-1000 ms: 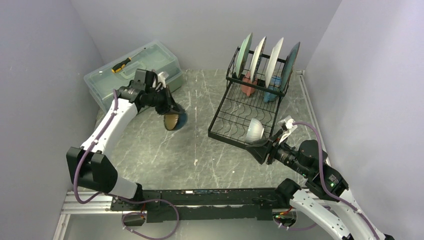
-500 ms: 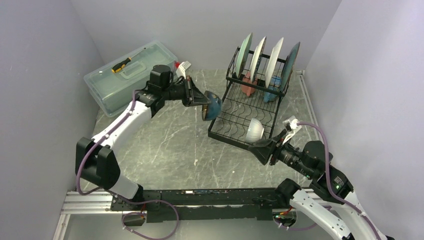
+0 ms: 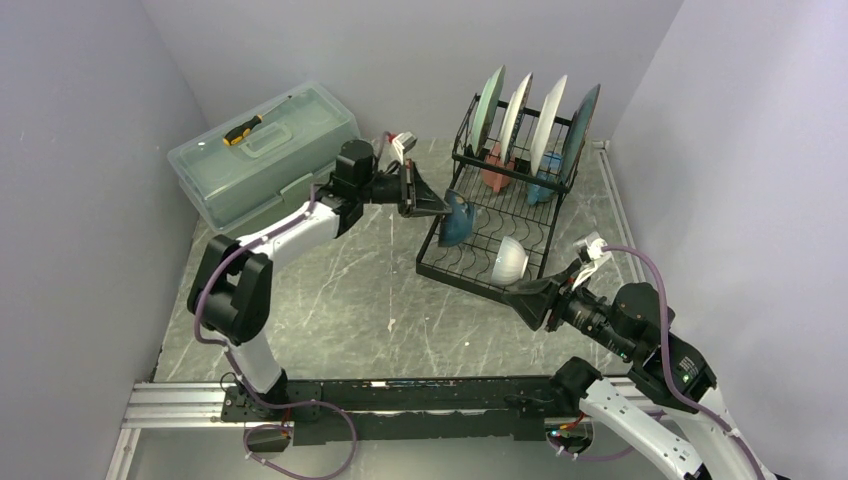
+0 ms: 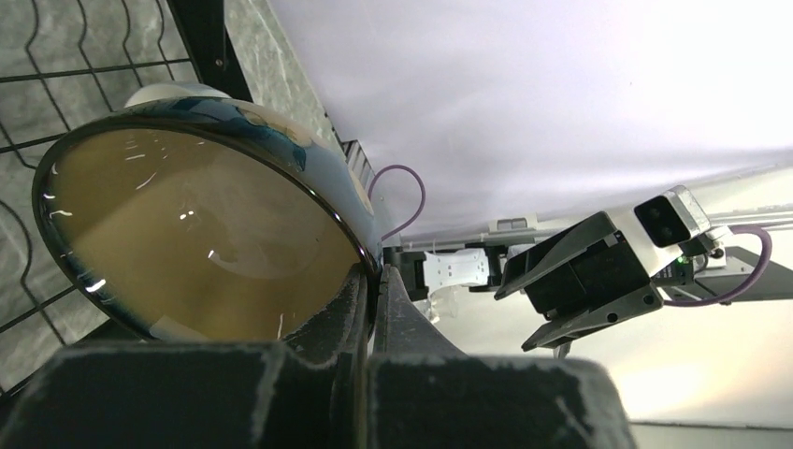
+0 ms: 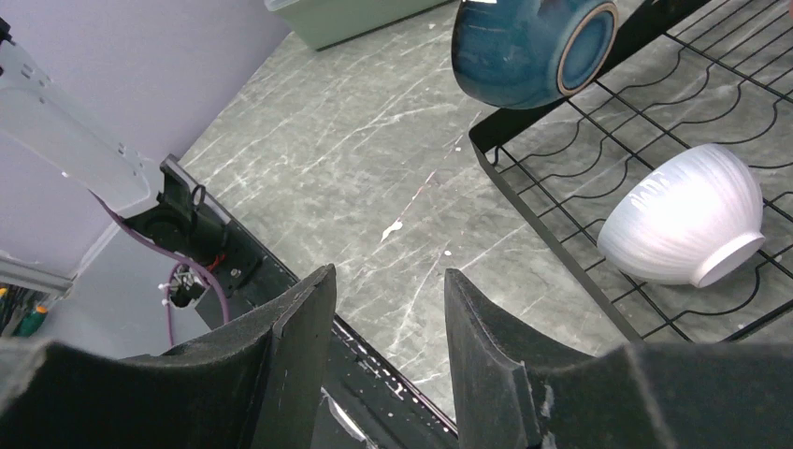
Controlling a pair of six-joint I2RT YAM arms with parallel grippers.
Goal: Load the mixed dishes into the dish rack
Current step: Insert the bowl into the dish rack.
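Observation:
My left gripper (image 3: pixel 436 207) is shut on the rim of a bowl (image 3: pixel 455 221), dark blue outside and tan inside (image 4: pixel 196 234). It holds the bowl tilted on its side above the left part of the black wire dish rack's (image 3: pixel 460 278) lower tier. The right wrist view shows the bowl's blue underside (image 5: pixel 524 42) above the rack's corner (image 5: pixel 542 223). A white bowl (image 3: pixel 508 260) lies on its side in the lower tier (image 5: pixel 683 229). Several plates (image 3: pixel 517 110) stand upright in the back slots, with a pink mug (image 3: pixel 495 170) and a blue mug (image 3: pixel 545 185) below them. My right gripper (image 3: pixel 515 295) is open and empty (image 5: pixel 388 276) at the rack's front edge.
A translucent green lidded box (image 3: pixel 270 150) stands at the back left with a yellow-and-black screwdriver (image 3: pixel 245 128) on its lid. Grey walls close in on both sides and behind the rack. The arms' black base rail (image 3: pixel 400 385) runs along the near edge.
My left arm has carried the bowl rightward from near the green box to above the rack's left side. My right gripper has shifted slightly and stays open.

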